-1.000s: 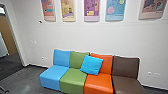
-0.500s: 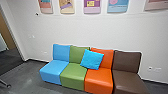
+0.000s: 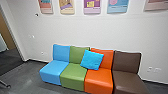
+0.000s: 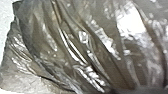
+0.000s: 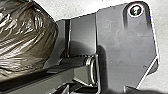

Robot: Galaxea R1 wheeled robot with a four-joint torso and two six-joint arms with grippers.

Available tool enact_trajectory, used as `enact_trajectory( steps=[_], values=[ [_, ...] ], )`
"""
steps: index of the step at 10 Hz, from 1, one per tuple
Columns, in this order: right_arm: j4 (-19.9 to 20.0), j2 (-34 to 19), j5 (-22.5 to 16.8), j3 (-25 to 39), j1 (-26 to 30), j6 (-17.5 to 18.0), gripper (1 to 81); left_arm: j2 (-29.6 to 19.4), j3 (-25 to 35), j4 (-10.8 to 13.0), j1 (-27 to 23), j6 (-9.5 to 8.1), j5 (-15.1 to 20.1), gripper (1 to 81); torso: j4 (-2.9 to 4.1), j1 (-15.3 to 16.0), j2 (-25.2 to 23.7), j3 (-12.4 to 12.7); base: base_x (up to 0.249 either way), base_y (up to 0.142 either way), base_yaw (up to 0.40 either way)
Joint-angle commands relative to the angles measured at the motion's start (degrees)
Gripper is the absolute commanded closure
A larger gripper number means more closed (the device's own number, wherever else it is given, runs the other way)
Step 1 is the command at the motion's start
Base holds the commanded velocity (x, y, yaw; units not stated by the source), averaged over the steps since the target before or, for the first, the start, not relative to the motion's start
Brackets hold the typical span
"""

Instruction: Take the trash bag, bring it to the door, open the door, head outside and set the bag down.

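- Saw glossy trash bag [image 4: 75,45] in both wrist views.
- Spotted turquoise cushion [image 3: 92,60] on multicolored sofa [image 3: 72,76], head view's lower center.
- Could not tell either gripper's jaw state.

Open doorway [image 3: 10,46], seats [image 3: 75,75] along wall [image 3: 100,30]

Before you, one pale wall [image 3: 105,31], plain; five coloured posters [image 3: 92,6] along its upper part, cut off by the view's top edge. Below, four joined seats: blue [image 3: 53,71], green [image 3: 73,76], orange [image 3: 98,81], dark brown [image 3: 128,82]. One bright blue cushion [image 3: 92,60], tilted across the green and orange seats. Grey floor [image 3: 27,80], faintly shiny. To your left, one doorway opening [image 3: 8,58].
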Motion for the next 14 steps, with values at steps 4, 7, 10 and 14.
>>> enact_trajectory(
  steps=[4,7,10,14],
  values=[
    [0.16,-0.46,-3.09,0.28,3.03,0.09,1.0,3.41,-6.23,-0.03,-4.29,-0.01,3.59,81.1,0.0,-0.11,-0.02,3.8,0.0,0.0,0.0],
    [0.25,-0.46,-3.01,0.28,3.03,0.09,1.0,4.82,-8.78,0.06,-4.29,0.07,3.5,81.1,-0.74,-0.13,-0.02,4.33,0.0,0.0,0.0],
    [0.16,-0.28,-3.08,0.28,3.12,0.09,1.0,5.0,-9.22,0.06,-4.37,0.07,3.42,81.1,-2.65,-0.13,-0.02,4.7,0.0,0.0,0.0],
    [0.16,-0.11,-3.09,0.11,3.02,0.09,1.0,5.09,-9.22,0.06,-4.37,0.16,3.59,81.1,-2.65,-0.13,-0.02,4.72,-0.021,0.0,0.0]
  ],
)
